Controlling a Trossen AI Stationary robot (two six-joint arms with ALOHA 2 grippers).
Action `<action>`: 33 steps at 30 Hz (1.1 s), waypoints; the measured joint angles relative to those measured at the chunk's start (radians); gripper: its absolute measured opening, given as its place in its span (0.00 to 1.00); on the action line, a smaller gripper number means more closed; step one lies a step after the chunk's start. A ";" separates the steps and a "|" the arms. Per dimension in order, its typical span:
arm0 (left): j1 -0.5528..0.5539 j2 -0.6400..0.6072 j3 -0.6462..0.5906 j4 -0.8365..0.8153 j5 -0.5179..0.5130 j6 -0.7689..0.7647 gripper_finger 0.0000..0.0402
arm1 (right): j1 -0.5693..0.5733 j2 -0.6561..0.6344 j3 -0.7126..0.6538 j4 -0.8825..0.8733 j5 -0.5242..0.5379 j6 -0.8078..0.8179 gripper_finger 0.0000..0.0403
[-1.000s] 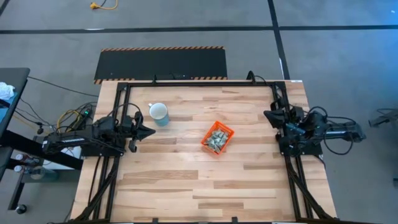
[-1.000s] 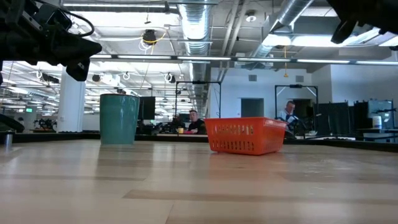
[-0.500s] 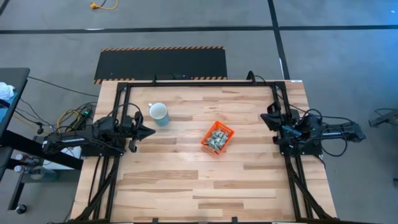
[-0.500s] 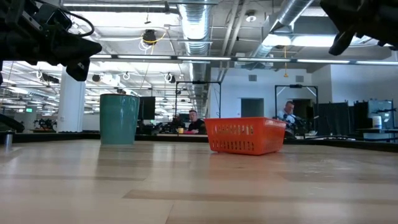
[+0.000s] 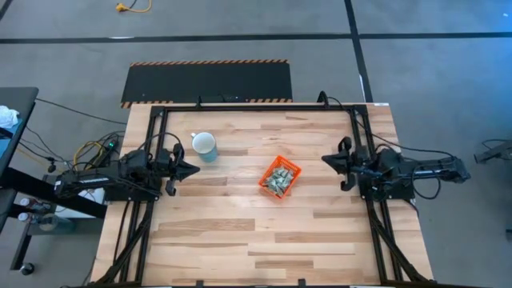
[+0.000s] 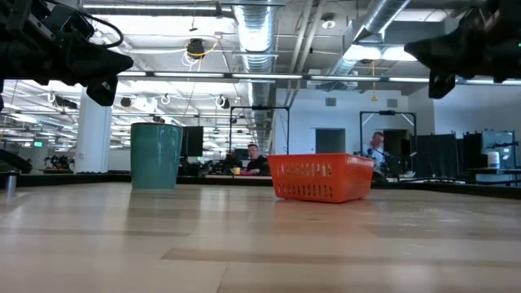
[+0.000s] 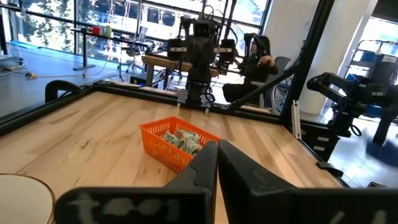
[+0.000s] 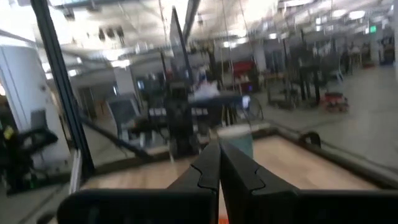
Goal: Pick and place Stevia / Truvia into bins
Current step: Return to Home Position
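The orange bin (image 5: pixel 279 177) stands near the table's middle, its base on the wood, turned cornerwise. Pale green and white Stevia sachets (image 5: pixel 280 179) lie heaped inside it, also seen in the left wrist view as sachets (image 7: pixel 181 137) in the bin (image 7: pixel 163 147). My left gripper (image 5: pixel 194 169) hovers shut at the table's left side, pointing at the bin. My right gripper (image 5: pixel 326 160) hovers shut to the right of the bin, pointing at it. Both hang well above the table in the low view, where the bin (image 6: pixel 321 177) shows side-on.
A pale blue-white mug (image 5: pixel 205 146) stands upright on the far-left part of the table, between my left gripper and the far edge; in the low view the mug (image 6: pixel 156 155) is left of the bin. Black frame rails (image 5: pixel 256 106) border the table. People sit in the room beyond.
My right arm has swung out from the table's right edge toward the left, toward the bin, turning its fingers to point at it and coming lower in the low view. Its fingers stay shut. The bin and sachets have not moved.
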 joint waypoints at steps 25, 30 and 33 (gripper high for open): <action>0.000 0.000 0.000 0.000 -0.001 0.000 0.00 | 0.000 0.000 -0.001 -0.252 -0.002 0.000 0.00; 0.000 0.000 0.000 0.000 -0.002 0.000 0.00 | 0.000 0.000 -0.001 -0.252 -0.002 0.000 0.00; 0.000 0.000 0.000 0.000 -0.006 0.000 0.00 | 0.000 0.000 -0.002 -0.252 -0.002 0.000 0.00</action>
